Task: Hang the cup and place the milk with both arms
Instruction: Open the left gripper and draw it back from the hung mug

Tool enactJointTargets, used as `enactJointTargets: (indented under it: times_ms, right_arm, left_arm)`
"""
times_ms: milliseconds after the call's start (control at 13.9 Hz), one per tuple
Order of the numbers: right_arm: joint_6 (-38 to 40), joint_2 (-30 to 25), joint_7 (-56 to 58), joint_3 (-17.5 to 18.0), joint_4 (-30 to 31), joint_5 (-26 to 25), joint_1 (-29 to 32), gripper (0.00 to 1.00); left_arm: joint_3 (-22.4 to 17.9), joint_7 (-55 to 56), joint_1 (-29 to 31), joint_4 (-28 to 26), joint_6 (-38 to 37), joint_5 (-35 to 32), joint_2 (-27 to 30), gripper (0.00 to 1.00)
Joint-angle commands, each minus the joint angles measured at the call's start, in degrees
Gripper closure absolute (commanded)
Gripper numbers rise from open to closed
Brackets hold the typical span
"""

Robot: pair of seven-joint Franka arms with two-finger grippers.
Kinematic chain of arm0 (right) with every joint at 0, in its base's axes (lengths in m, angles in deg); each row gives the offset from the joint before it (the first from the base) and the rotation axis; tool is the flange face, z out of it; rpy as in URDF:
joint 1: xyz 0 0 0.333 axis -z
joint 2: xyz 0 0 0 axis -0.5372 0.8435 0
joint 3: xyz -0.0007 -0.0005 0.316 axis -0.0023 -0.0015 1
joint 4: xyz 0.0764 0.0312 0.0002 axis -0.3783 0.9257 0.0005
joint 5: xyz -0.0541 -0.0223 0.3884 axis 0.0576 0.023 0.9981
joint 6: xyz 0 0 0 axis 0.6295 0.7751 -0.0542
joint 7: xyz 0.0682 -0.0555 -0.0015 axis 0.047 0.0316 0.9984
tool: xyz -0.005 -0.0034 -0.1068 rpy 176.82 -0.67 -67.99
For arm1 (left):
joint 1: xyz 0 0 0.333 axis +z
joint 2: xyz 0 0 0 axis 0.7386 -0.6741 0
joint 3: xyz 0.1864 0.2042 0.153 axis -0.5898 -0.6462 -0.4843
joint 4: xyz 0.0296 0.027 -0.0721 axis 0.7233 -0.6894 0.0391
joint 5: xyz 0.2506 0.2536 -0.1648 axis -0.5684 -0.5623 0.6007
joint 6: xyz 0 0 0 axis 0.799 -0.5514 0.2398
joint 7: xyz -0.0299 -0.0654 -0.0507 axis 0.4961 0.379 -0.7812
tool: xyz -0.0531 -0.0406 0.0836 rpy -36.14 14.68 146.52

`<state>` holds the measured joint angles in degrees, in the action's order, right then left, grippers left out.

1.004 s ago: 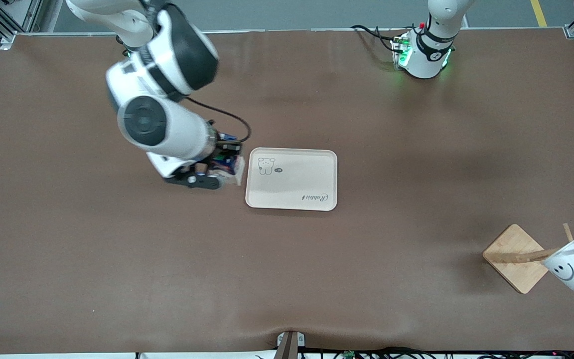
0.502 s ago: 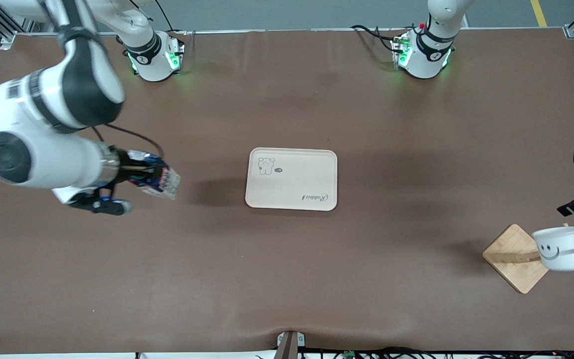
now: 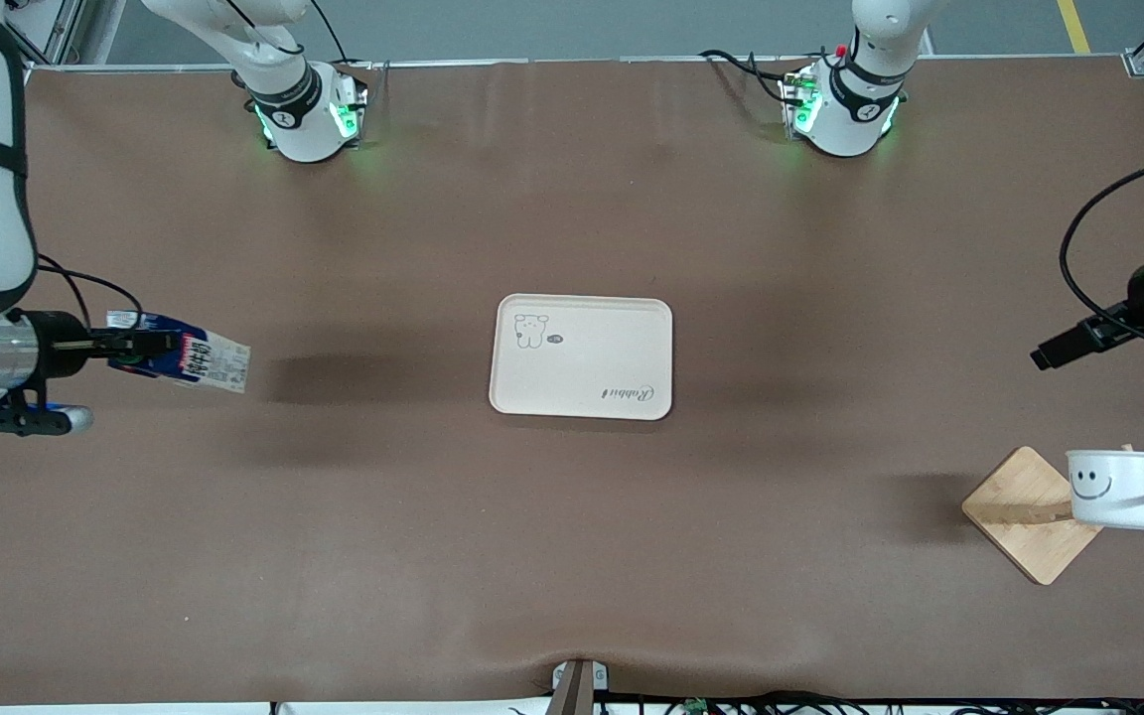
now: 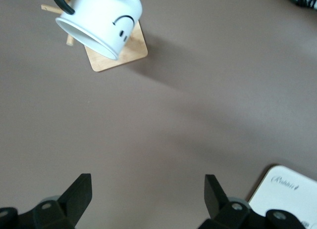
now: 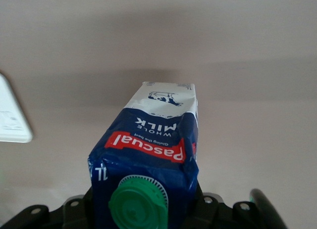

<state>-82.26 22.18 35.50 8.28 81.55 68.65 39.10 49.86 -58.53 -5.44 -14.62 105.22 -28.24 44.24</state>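
The white smiley-face cup (image 3: 1113, 487) hangs by its black handle on a peg of the wooden rack (image 3: 1022, 516) at the left arm's end of the table. In the left wrist view the cup (image 4: 99, 19) sits apart from the gripper. My left gripper (image 3: 1057, 351) is open and empty in the air beside the rack, its fingers (image 4: 79, 193) spread wide. My right gripper (image 3: 123, 346) is shut on the blue milk (image 3: 183, 359) carton. It holds the carton roughly upright, leaning a little, above the right arm's end of the table. The green cap (image 5: 138, 204) faces the right wrist camera.
A cream tray (image 3: 582, 397) with a bear print lies at the table's middle, between both grippers. Its corner shows in the left wrist view (image 4: 290, 187), and its edge (image 5: 10, 120) in the right wrist view. Black cables hang by the left arm (image 3: 1078, 248).
The right arm has swung from beside the tray toward its own end of the table, carrying the milk. The left gripper has opened and drawn away; the cup has settled on the rack.
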Motion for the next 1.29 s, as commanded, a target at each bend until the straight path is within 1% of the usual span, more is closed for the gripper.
enactJointTargets:
  times_ms: [0,143,215,430,502,574,717,933,1076,1148,1220]
  right_arm:
    - [-3.7,-2.3,3.7,1.3,5.7,-2.1,3.3,1.00]
    - [-8.3,-2.5,5.3,1.3,10.4,-3.2,4.7,1.00]
    - [-10.1,-2.6,5.6,1.3,12.6,-3.2,5.3,1.00]
    - [-13.7,-2.7,6.8,1.3,17.5,-3.2,5.7,1.00]
    - [-14.2,-2.7,6.9,1.3,18.1,-3.2,5.7,1.00]
    - [-15.1,-2.7,6.9,1.3,18.9,-3.2,5.9,1.00]
    - [-16.6,-2.8,6.8,1.3,19.9,-3.2,6.0,1.00]
    - [-16.9,-2.5,6.7,1.3,20.6,-3.2,6.3,1.00]
    - [-18.2,-2.6,6.7,1.3,21.5,-3.2,6.6,1.00]
    - [-18.3,-2.5,6.6,1.3,21.5,-3.2,6.6,1.00]
    - [-18.2,-2.5,6.6,1.3,21.5,-3.2,6.6,0.95]
  left_arm:
    - [2.0,-3.3,0.7,0.1,-3.0,-1.1,3.0,0.00]
    - [2.9,-6.4,0.7,0.0,-4.8,-1.1,3.9,0.00]
    - [2.7,-8.3,0.6,-0.3,-5.0,-0.4,5.6,0.00]
    - [2.2,-12.5,0.1,-0.4,-5.1,0.0,6.8,0.00]
    - [1.3,-12.9,-0.5,-0.4,-5.1,0.0,6.9,0.00]
    - [-0.5,-13.0,-2.6,-0.3,-5.1,0.0,7.4,0.00]
    - [-8.0,-13.0,-9.6,-0.4,-5.5,1.6,9.5,0.00]
    - [-21.8,-14.3,-20.9,-0.9,-6.0,6.0,12.0,0.00]
    - [-31.6,-17.3,-28.7,-2.9,-6.1,8.1,14.1,0.00]
    - [-35.9,-18.6,-32.0,-4.4,-6.0,9.8,15.6,0.00]
    - [-39.7,-19.4,-34.8,-5.8,-5.9,11.1,16.7,0.00]
